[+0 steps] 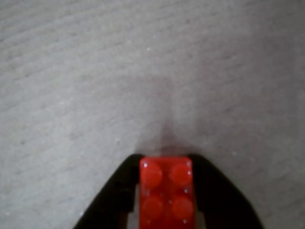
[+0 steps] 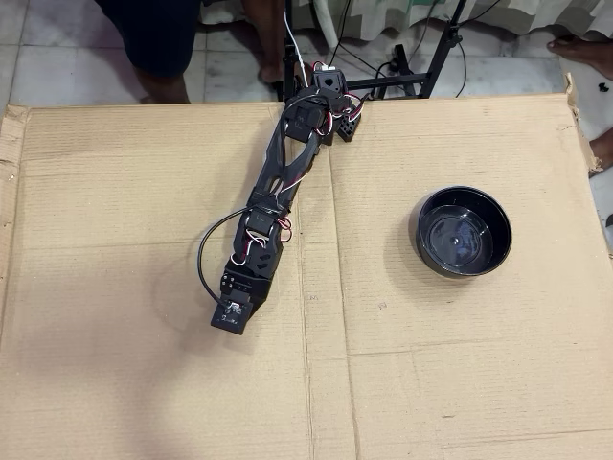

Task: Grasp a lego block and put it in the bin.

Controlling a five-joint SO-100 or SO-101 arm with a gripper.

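Red lego block (image 1: 166,193) between black claw (image 1: 166,164) fingers

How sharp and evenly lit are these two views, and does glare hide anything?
Wrist view: soft and slightly blurred throughout; the lego block between the end effector fingers shows small highlights on its studs, with a faint shadow on the cardboard above it. Overhead view: sharper, evenly lit; the bin has a glossy reflective inside, but nothing is washed out.
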